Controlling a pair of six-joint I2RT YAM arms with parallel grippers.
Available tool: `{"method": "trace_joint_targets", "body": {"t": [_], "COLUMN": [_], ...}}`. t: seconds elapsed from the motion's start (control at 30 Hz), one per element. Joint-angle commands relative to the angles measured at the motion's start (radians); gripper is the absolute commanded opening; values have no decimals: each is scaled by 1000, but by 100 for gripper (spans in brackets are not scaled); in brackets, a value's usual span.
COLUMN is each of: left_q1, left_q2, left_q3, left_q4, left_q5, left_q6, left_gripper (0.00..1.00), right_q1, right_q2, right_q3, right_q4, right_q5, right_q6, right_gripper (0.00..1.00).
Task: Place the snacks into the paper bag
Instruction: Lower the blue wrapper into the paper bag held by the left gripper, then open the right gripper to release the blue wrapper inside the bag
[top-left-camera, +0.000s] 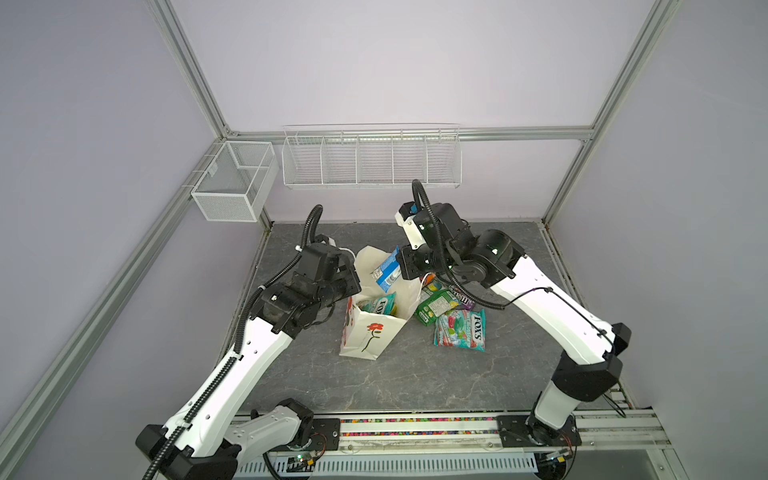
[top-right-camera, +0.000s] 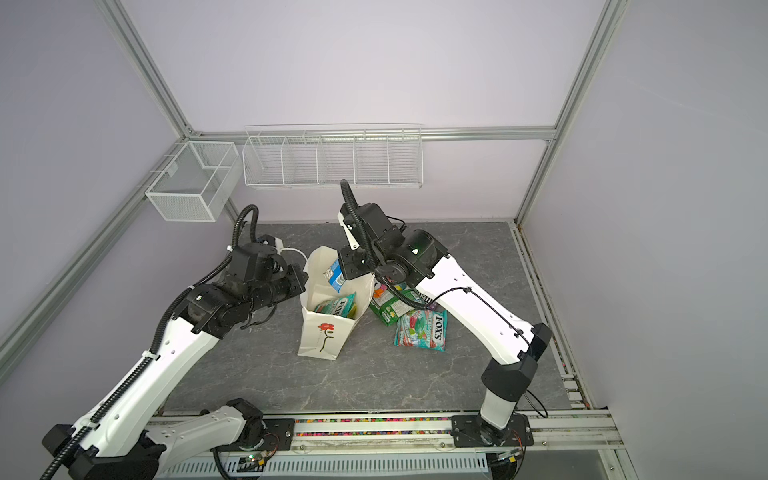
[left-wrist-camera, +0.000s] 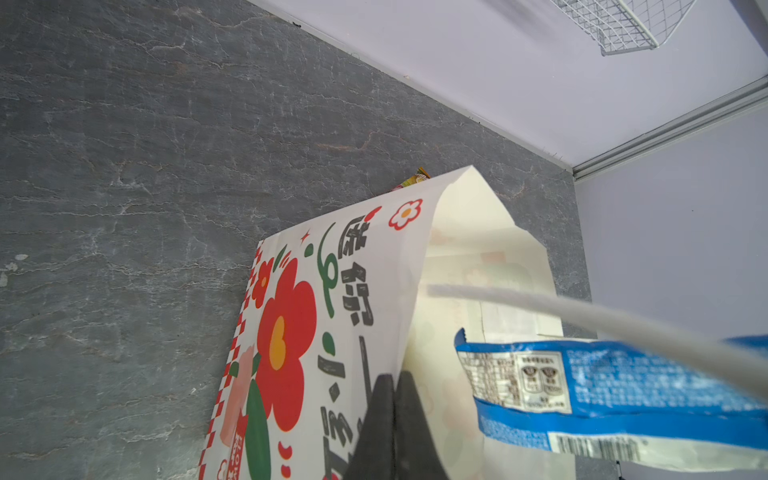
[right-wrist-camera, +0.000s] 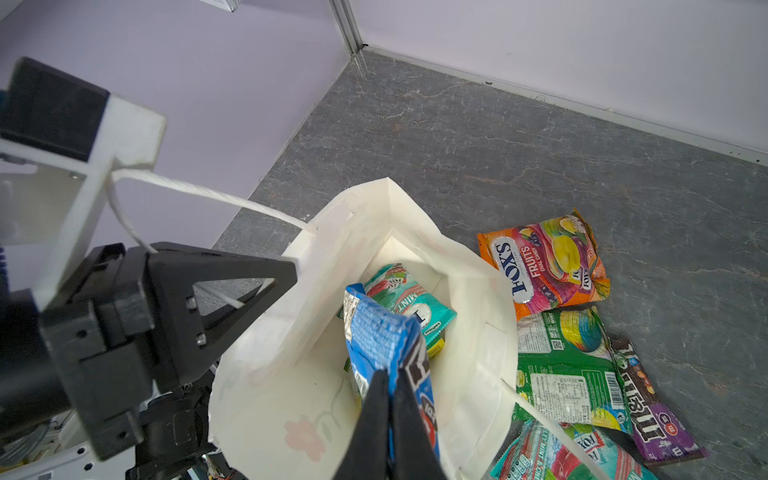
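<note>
The white paper bag (top-left-camera: 365, 332) (top-right-camera: 322, 334) stands open on the grey table. My left gripper (left-wrist-camera: 392, 379) is shut on its rim (left-wrist-camera: 409, 291), one finger outside and one inside. Above the opening, my right gripper (right-wrist-camera: 390, 374) is shut on the blue bar wrapper (right-wrist-camera: 374, 332) (top-left-camera: 388, 272) (left-wrist-camera: 602, 386), which hangs down into the bag's mouth. A teal packet (right-wrist-camera: 411, 303) (top-left-camera: 380, 305) lies inside the bag. To the bag's right on the table lie an orange FOX'S packet (right-wrist-camera: 544, 266), a green packet (right-wrist-camera: 565, 374), a purple packet (right-wrist-camera: 652, 415) and a teal FOX'S packet (top-left-camera: 461, 328).
The bag's cord handle (right-wrist-camera: 208, 195) is stretched taut to the left arm's wrist mount. A white wire basket (top-left-camera: 370, 162) hangs on the back wall and a white mesh box (top-left-camera: 232, 183) on the left wall. The loose packets lie under the right arm's wrist.
</note>
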Motion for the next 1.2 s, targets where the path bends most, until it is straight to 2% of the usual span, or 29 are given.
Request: {"method": "trace_joint_targets", "body": {"t": [0.0,0.9,0.97,1.07,1.17], "left_q1": [-4,-9,-9,-9,-9], "left_q2": [-33,-52,-51,-53,-53], "left_q3": [-2,-14,-13,-13,-9], "left_q4": [54,52,51,48,43], "left_q5": [5,7,7,4,0], "left_q6": [-19,-22,-21,-19,-16], "left_gripper": [0,0,0,0,0], "right_q1": [7,39,38,37,39], "right_q2": [27,87,85,74,55], "right_q3": [21,65,65,61,43], "right_q4": [7,41,45,64,87], "right_q5": [-1,-55,-66,-106,-129], "right_q6": [-10,4,2,-7,-17], "right_gripper": [7,8,16,38,43]}}
